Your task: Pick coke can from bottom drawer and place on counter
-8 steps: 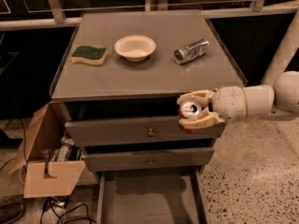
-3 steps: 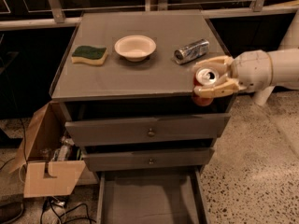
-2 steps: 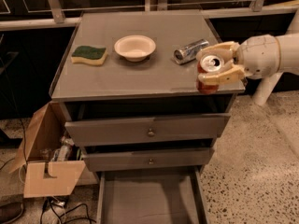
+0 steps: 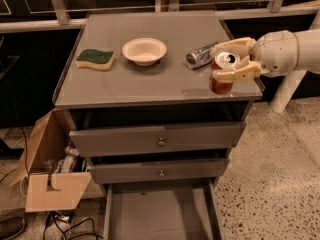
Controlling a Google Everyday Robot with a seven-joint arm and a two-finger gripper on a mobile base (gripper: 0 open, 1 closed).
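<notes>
My gripper (image 4: 231, 60) reaches in from the right and is shut on the coke can (image 4: 222, 73), a small red can with a silver top. It holds the can upright over the front right corner of the counter (image 4: 150, 81), at or just above the surface. The bottom drawer (image 4: 160, 216) is pulled open at the bottom of the view, and its grey floor shows nothing in it.
On the counter are a green and yellow sponge (image 4: 95, 59), a white bowl (image 4: 144, 50) and a silver can (image 4: 200, 55) lying on its side just behind the gripper. Two upper drawers (image 4: 160, 140) are slightly open. A cardboard box (image 4: 50, 176) sits on the floor at the left.
My gripper has carried the coke can up from in front of the top drawer to over the counter's front right corner and moved it a little farther back.
</notes>
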